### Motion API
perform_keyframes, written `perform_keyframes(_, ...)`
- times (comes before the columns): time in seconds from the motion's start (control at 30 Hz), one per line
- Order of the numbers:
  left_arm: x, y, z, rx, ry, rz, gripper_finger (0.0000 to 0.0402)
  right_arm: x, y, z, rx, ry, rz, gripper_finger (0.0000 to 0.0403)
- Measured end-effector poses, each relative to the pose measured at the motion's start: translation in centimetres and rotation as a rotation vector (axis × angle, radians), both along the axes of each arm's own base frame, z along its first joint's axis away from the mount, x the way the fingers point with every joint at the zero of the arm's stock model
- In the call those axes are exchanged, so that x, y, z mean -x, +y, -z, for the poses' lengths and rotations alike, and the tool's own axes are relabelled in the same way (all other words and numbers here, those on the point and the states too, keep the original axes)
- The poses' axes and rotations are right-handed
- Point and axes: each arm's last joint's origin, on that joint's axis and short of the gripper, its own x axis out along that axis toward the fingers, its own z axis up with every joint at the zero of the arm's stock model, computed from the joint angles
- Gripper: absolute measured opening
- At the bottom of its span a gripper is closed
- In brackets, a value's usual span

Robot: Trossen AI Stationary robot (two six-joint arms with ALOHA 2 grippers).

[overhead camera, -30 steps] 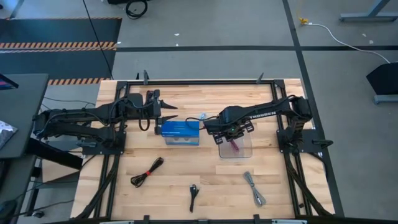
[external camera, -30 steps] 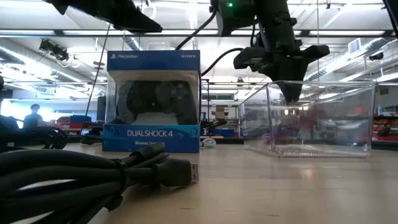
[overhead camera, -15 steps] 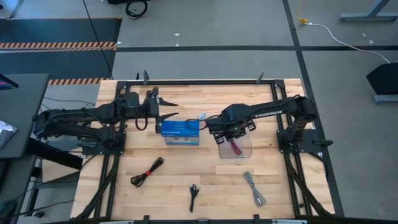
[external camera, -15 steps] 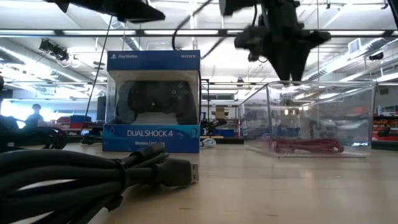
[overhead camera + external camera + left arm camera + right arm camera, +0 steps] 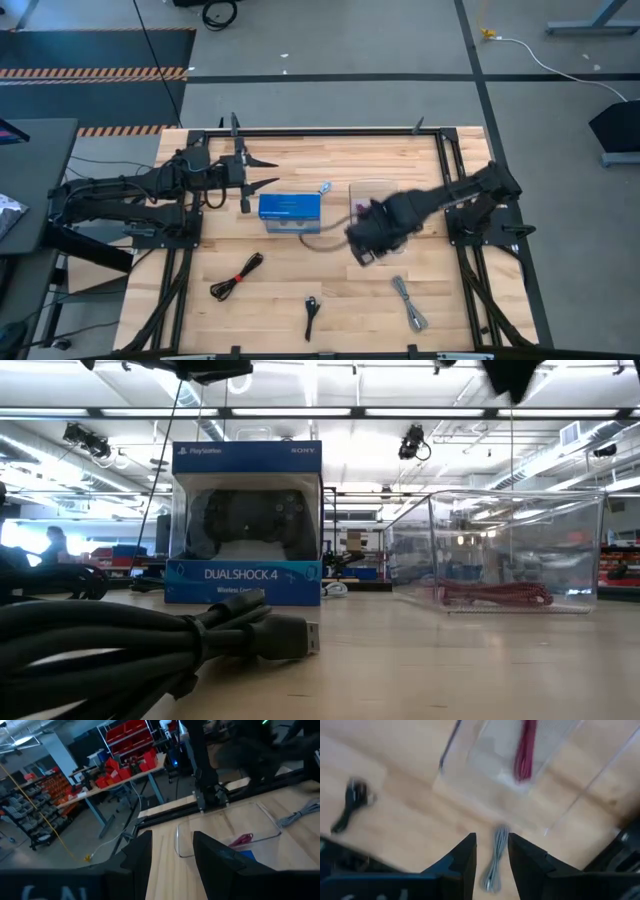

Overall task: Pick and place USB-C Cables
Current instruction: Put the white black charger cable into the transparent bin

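A magenta cable (image 5: 490, 595) lies on the floor of the clear tray (image 5: 590, 550); it also shows in the left wrist view (image 5: 241, 840) and the right wrist view (image 5: 525, 750). Two black cables (image 5: 237, 276) (image 5: 311, 316) and a grey cable (image 5: 408, 302) lie on the table's near part. My right gripper (image 5: 363, 245) is open and empty, blurred, above the table just near of the tray, with the grey cable (image 5: 494, 860) in line between its fingers. My left gripper (image 5: 262, 171) is open and empty, left of the blue box (image 5: 290, 212).
The blue box (image 5: 246, 525) stands upright left of the tray. A small silvery thing (image 5: 325, 186) lies behind the box. A black cable (image 5: 150, 645) fills the low view's foreground. Dark frame rails run along the table's edges.
My right gripper has risen out of the tray, leaving the magenta cable lying on the tray's floor, and has swung toward the table's near edge. My left gripper has drawn back a little toward the far left.
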Motion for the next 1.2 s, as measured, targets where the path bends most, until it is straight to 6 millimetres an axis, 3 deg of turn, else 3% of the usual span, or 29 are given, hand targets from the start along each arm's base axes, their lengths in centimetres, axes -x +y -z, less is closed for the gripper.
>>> perform_keyframes(0.27, 0.0, 0.0, 0.1, 0.042, -0.001, -0.002, 0.0151, 2.7, 6.0, 1.2, 0.005, 0.030, -0.009, 0.0118)
perform_keyframes(0.63, -0.1, -0.9, 0.3, 0.182, -0.003, 0.033, 0.0151, 5.4, 10.4, 5.9, 0.007, 0.037, -0.062, 0.0119)
perform_keyframes(0.9, -0.2, -2.0, 0.5, 0.241, 0.016, 0.081, 0.0151, 7.0, 11.4, 10.4, 0.007, 0.056, 0.015, 0.0162)
perform_keyframes(1.2, -0.2, -3.3, 0.9, 0.245, 0.068, 0.146, 0.0151, 7.9, 11.4, 12.6, 0.023, 0.070, 0.001, 0.0223)
